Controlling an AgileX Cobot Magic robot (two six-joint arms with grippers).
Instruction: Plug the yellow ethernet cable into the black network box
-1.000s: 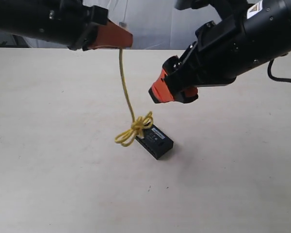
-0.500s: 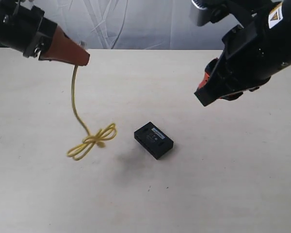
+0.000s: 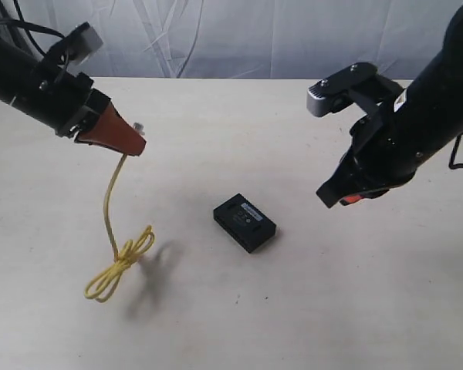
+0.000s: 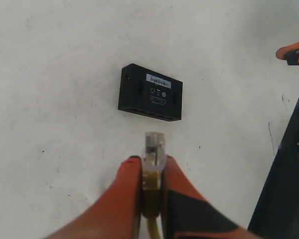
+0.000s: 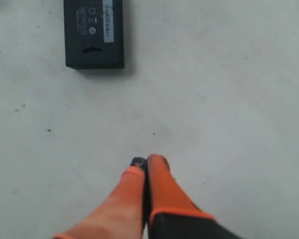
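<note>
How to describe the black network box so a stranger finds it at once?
On the pale table, look near the middle. The black network box lies flat, apart from the yellow ethernet cable; only it bears a pale label.

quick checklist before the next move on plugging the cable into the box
1. Grip: left gripper clamps the yellow ethernet cable just behind its plug: ok.
2. Plug sticks out past the fingertips: ok.
3. Box braced: right gripper is shut, empty, apart from the black network box: not ok.
4. Plug lined up with a port: not ok.
5. Plug seated: not ok, box lies apart on the table.
</note>
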